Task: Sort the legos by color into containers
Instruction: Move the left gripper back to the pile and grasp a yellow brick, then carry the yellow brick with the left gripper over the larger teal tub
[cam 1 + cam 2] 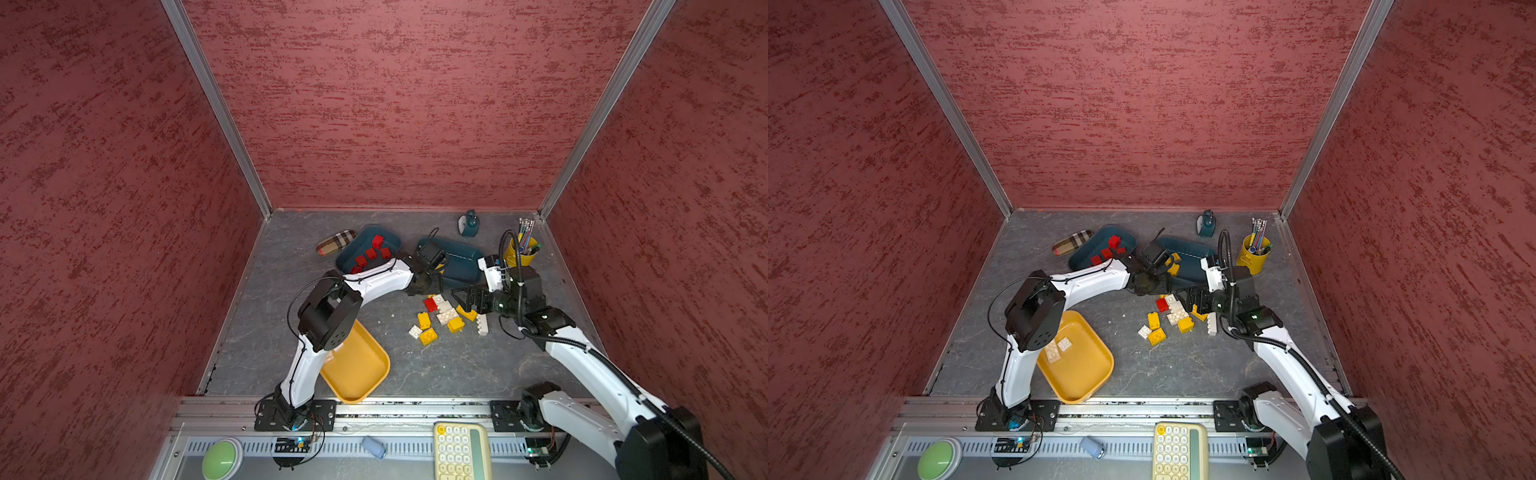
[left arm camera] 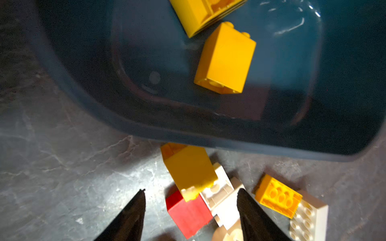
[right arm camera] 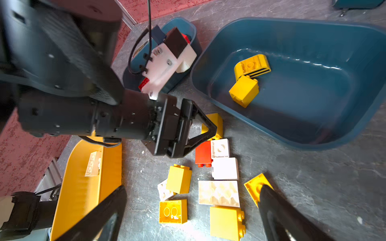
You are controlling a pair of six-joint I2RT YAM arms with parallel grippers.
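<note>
**Pick Alignment Stage**

The left end effector (image 2: 191, 191), jaws apart and empty, is hovering over the yellow lego beside the red one, apparently lining up a pick. The right end effector (image 3: 193, 187) is standing wide apart above the loose legos (image 3: 218, 193) on the desk (image 1: 457, 365). The top views and the right wrist view are showing the white legos (image 1: 1059, 347) in the mustard tray (image 1: 1088, 382).
</note>
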